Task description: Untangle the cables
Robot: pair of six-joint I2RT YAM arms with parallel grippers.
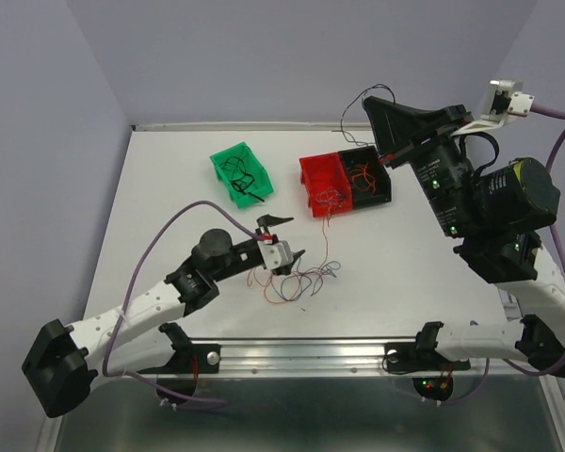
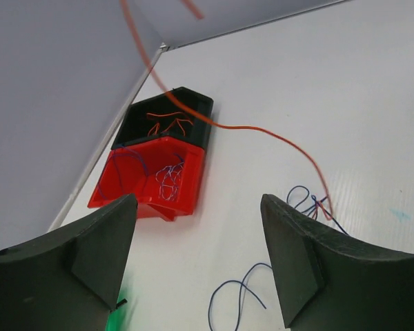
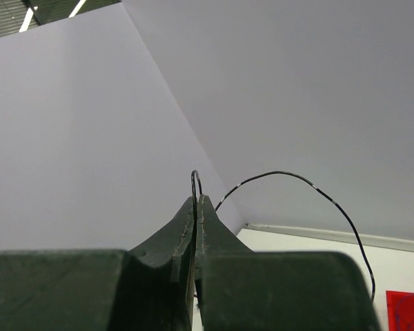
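A loose tangle of thin red, orange and blue-purple cables [image 1: 301,279] lies on the white table just in front of my left gripper [image 1: 284,237]. That gripper is open, with nothing between its fingers [image 2: 310,255]. In the left wrist view an orange strand [image 2: 262,131] arcs down to the tangle's blue strands [image 2: 243,295]. High over the back right of the table, my right gripper [image 1: 370,100] is shut on a thin black cable [image 1: 349,108]. That cable [image 3: 290,175] arches away from the pinched fingertips [image 3: 202,207].
A green bin [image 1: 241,171] at the back holds black wires. To its right, a red bin [image 1: 320,185] with blue-purple wires stands against a black bin [image 1: 367,179] with orange wires; both show as red bin [image 2: 149,181] and black bin [image 2: 171,116].
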